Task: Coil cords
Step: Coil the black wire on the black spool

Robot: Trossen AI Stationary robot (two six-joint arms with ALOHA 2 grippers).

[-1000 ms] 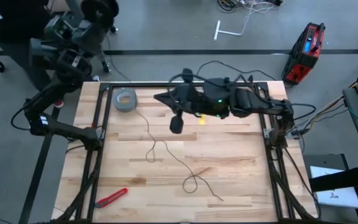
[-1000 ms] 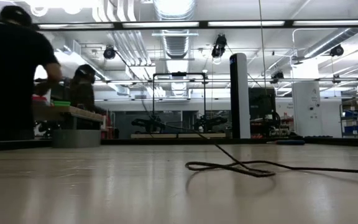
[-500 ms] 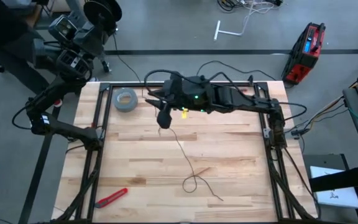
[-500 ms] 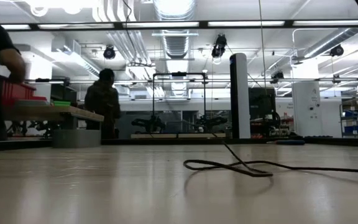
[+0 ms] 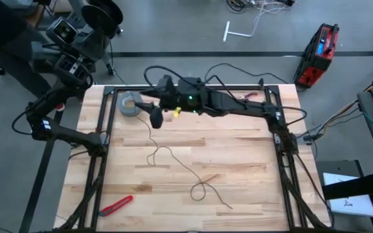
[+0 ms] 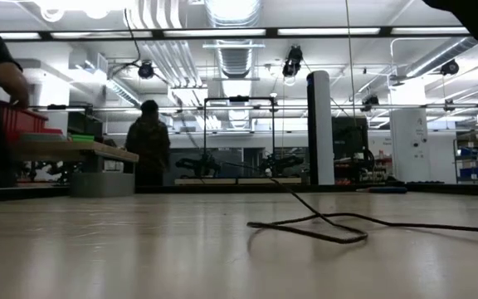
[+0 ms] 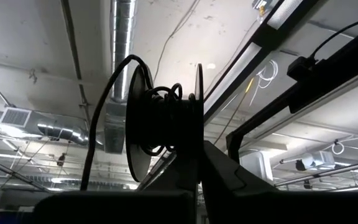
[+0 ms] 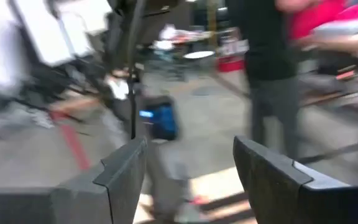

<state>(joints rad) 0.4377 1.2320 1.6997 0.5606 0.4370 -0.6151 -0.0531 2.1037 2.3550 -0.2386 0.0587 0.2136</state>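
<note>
Left gripper (image 5: 102,16): raised off the table's far-left corner, clenched on the black reel (image 7: 163,127). Grey tape roll (image 5: 130,103): far-left tabletop. Right gripper (image 5: 144,103): just beside the tape roll, fingers (image 8: 120,171) spread apart, empty. Thin black cord (image 5: 173,162): looped on the wood, nearer than the tape roll.

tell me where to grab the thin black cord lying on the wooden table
Probably the straight stretch of the thin black cord between its two loops on the wooden table, coming from straight above with fingers across it: it rises off the table there, while the loops could snag.
</note>
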